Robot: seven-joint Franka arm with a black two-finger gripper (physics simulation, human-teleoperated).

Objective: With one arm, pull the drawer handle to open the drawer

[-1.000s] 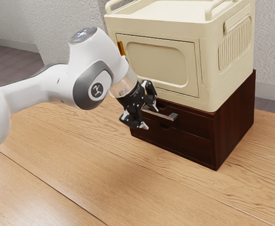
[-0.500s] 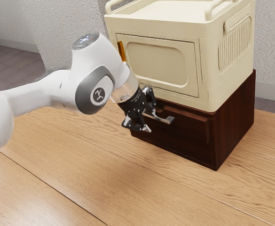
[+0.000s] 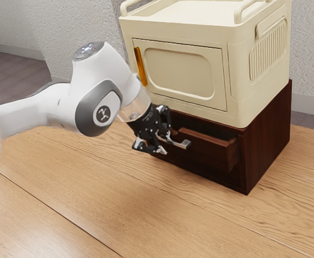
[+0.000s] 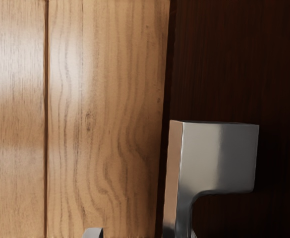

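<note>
The black gripper (image 3: 168,142) is at the drawer handle (image 3: 182,144) in the exterior view, its fingers standing open on either side of the metal bar. In the wrist view, the gripper (image 4: 143,234) has its tips at the lower edge. One tip is close behind the handle (image 4: 218,153), while the other is apart from it over bare table. The upper dark wood drawer (image 3: 207,150) stands partly out of its cabinet (image 3: 267,137), with its side and a dark gap above its front showing. Part of the handle is hidden by the gripper.
A cream box (image 3: 183,32) with a front door and top rails sits on the cabinet, just above the hand. The wooden table (image 3: 146,215) spreads in front of the cabinet. A textured wall (image 3: 76,32) stands behind.
The upper drawer, closed a second ago, has slid out of the cabinet. My hand and the handle have moved together toward the exterior view's left and slightly down, with the fingers still apart.
</note>
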